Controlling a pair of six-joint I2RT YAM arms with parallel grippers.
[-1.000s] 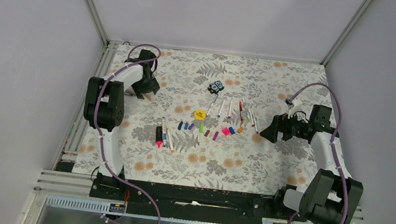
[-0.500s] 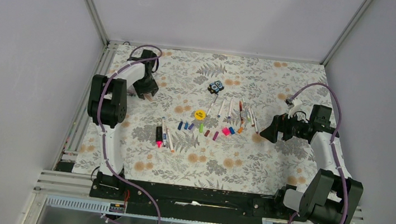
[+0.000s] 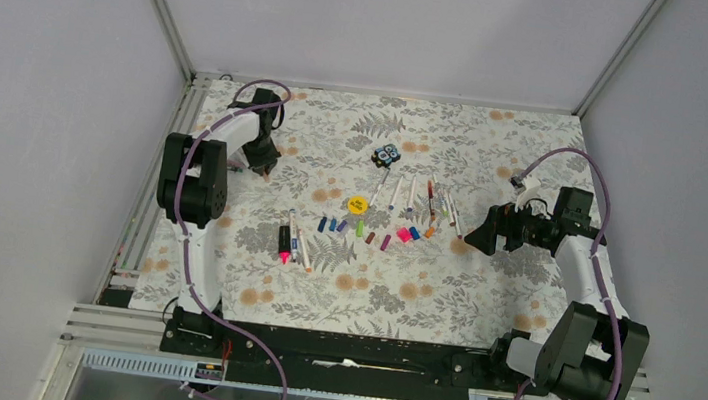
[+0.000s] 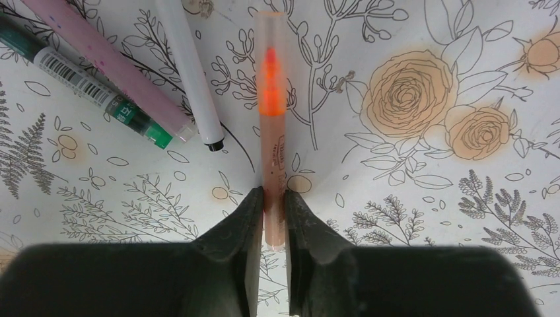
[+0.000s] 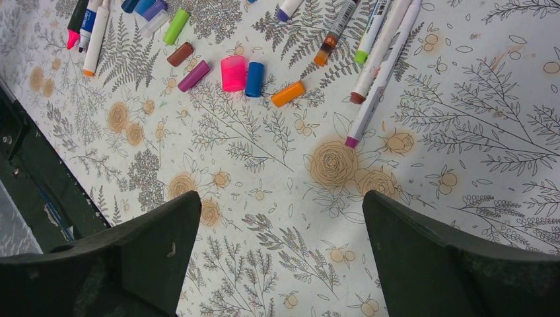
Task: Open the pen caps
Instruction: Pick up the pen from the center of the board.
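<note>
A: L gripper (image 4: 274, 198)?
B: Pinched on the orange pen (image 4: 272, 112), low on the barrel, far-left of the table (image 3: 479, 305). Clear cap (image 4: 271, 33) looks on, pointing away.
A: R gripper (image 5: 280, 206)?
B: Wide open, empty, hovering near the loose caps (image 5: 254, 78).
A: Tip?
B: Hold barrel firm, lift level; R takes cap only, pulls straight along pen.

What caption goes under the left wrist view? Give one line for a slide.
Left hand pinches a clear-capped orange pen flat on the floral cloth, a white pen alongside.
</note>
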